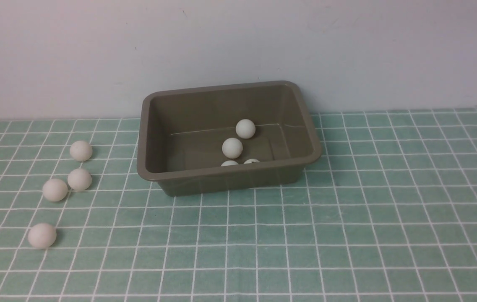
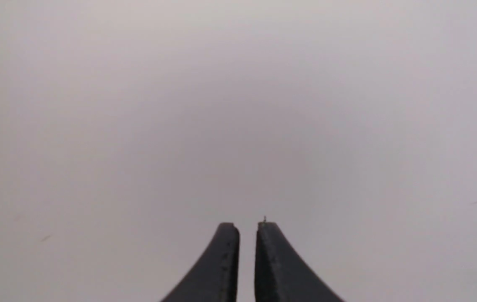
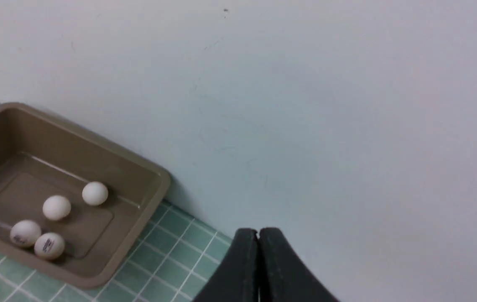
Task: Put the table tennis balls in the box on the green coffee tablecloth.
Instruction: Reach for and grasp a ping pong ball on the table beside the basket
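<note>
The olive-brown box [image 1: 221, 174] stands on the green coffee tablecloth [image 1: 347, 218] against the wall. Several table tennis balls lie inside it, such as one [image 1: 245, 128] near the back and one [image 1: 232, 147] in the middle. Several more rest on the cloth to its left, from the farthest [image 1: 81, 150] to the nearest [image 1: 42, 235]. The right wrist view shows the box [image 3: 154, 176] and its balls [image 3: 56, 207] off to one side of my right gripper [image 3: 258, 230], which is shut and empty. My left gripper [image 2: 248, 226] faces bare wall, its fingers parted by a narrow slit with nothing between. Neither gripper appears in the front view.
A pale wall [image 1: 238, 50] rises directly behind the box and the cloth's far edge. The checked cloth runs on to the right and in front of the box.
</note>
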`<move>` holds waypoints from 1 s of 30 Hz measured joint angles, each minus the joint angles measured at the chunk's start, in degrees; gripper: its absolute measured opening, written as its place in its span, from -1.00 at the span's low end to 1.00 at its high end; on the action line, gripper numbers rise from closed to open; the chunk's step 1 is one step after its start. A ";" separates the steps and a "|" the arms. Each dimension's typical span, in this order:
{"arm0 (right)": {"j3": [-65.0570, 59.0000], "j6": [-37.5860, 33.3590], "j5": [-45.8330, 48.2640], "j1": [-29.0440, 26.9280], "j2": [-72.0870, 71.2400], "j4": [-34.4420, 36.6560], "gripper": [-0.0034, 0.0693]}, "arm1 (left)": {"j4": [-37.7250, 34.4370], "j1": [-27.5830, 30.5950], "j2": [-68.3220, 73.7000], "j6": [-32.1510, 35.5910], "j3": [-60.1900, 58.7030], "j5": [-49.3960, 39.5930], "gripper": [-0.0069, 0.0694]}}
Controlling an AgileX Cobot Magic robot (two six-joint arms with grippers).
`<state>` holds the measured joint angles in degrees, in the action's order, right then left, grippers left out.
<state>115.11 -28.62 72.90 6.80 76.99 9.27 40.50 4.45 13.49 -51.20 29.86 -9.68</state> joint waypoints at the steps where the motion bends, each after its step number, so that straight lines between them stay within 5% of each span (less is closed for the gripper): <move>1: -2.47 0.01 0.05 -0.07 -2.01 -0.17 -0.95 | 1.16 0.00 2.53 -1.44 2.24 -4.71 -0.62; 7: -18.76 -0.16 -2.31 -0.08 -10.49 -3.01 -0.95 | -2.28 -0.97 12.25 6.33 7.33 -17.36 -0.56; 13: -35.88 0.53 -7.20 -0.26 -17.84 -6.04 -0.95 | -23.38 -4.69 23.48 30.52 10.60 -29.05 -0.54; 19: -52.67 1.69 -11.67 -0.26 -26.45 -7.34 -0.95 | -39.02 -5.57 34.79 47.32 13.18 -35.64 -0.54; 27: -71.72 5.43 -14.52 -0.26 -42.05 -7.80 -0.95 | -38.56 -5.64 48.88 52.81 18.15 -35.86 -0.52; 30: -79.22 7.53 -13.49 -0.26 -50.29 -7.80 -0.95 | -35.81 -5.64 55.56 53.05 21.19 -35.32 -0.33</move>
<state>35.89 -21.09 59.41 6.54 26.69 1.48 4.69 -1.19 69.05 1.85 51.04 -45.00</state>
